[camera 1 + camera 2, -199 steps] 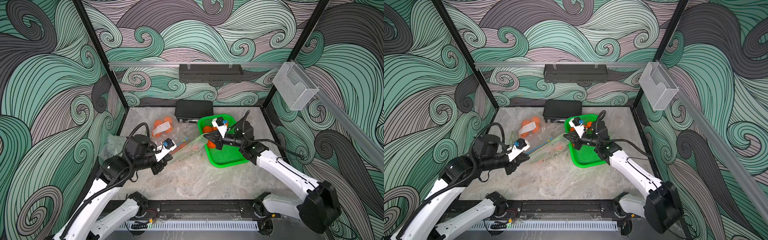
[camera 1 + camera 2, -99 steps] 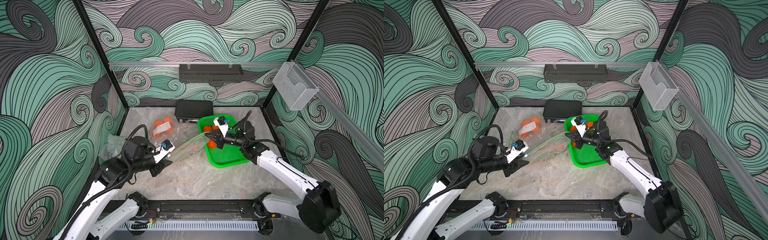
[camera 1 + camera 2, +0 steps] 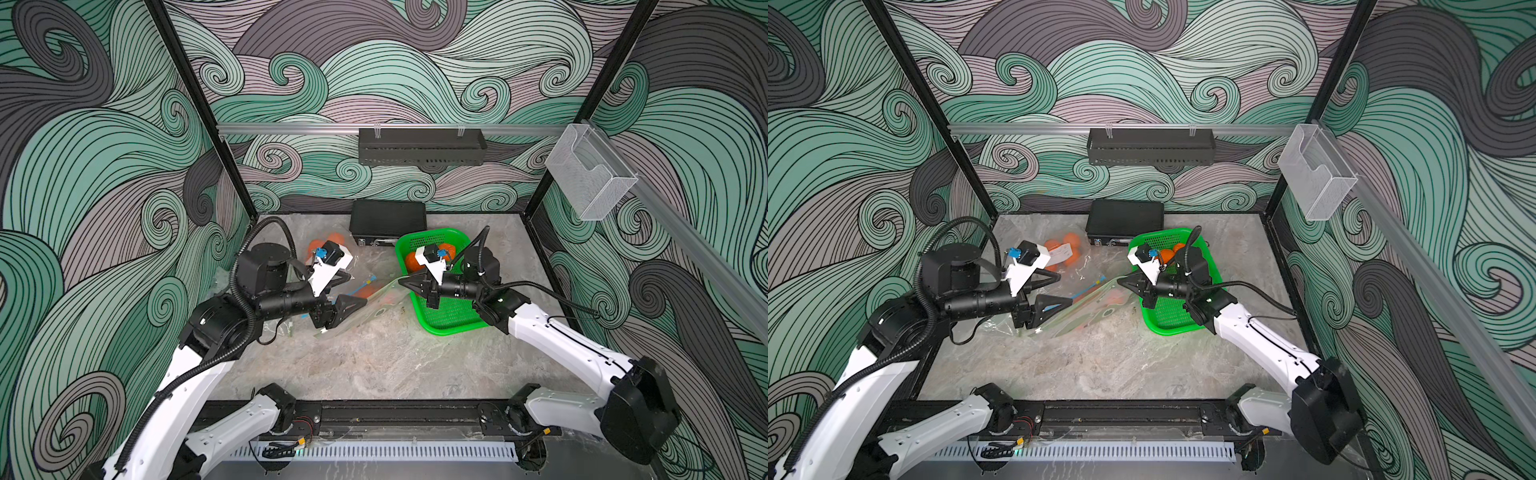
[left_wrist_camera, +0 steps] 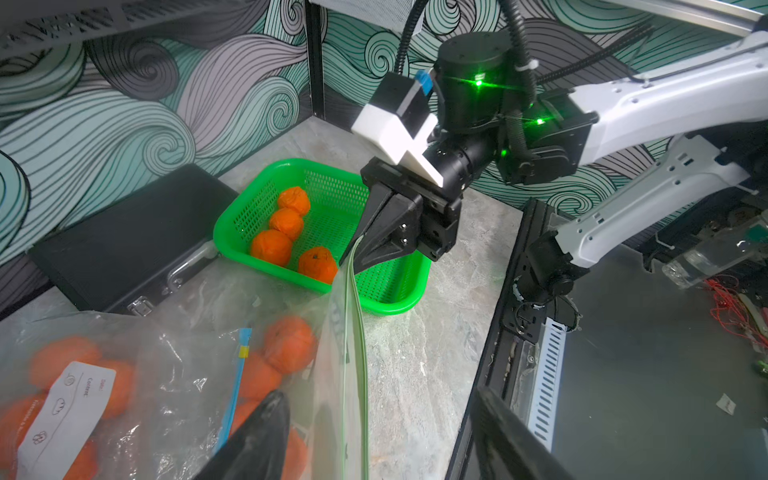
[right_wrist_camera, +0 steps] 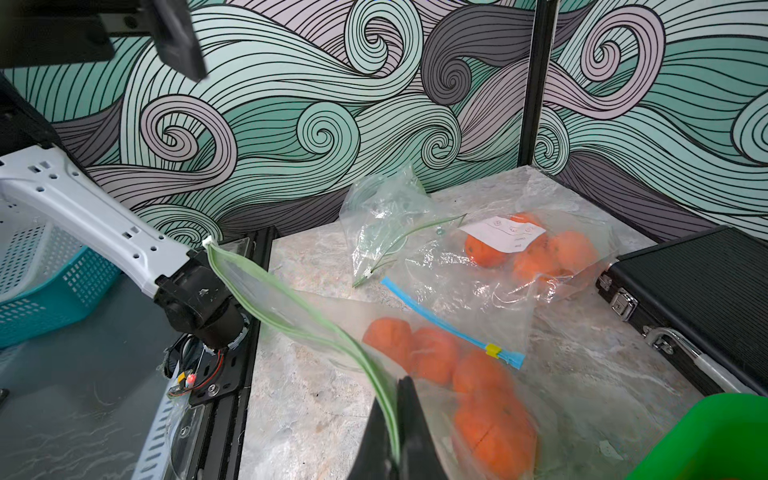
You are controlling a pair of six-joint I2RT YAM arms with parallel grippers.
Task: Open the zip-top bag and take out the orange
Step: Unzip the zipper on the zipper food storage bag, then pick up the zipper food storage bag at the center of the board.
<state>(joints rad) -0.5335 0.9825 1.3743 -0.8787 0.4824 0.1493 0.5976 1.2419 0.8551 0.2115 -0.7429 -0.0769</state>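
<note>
Right wrist view: right end effector (image 5: pixel 398 399) is clamped on the green zip corner of the zip-top bag (image 5: pixel 316 307), with the orange (image 5: pixel 434 353) just beyond it, inside. Left end effector (image 4: pixel 374 440), shut a second earlier, is now spread wide and empty. One lip is best re-pinched beside it and peeled gently.

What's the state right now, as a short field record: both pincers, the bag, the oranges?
left pincer: open, gripping nothing; the zip strip runs between its fingers
right pincer: shut on the zip-top bag at that green strip, by the green basket
bag: raised at the right pincer, sagging to the table; cannot tell if the seal is parted
slider: white, at the strip's far end
bagged oranges: several, seen through the film
basket contents: four loose oranges
</note>
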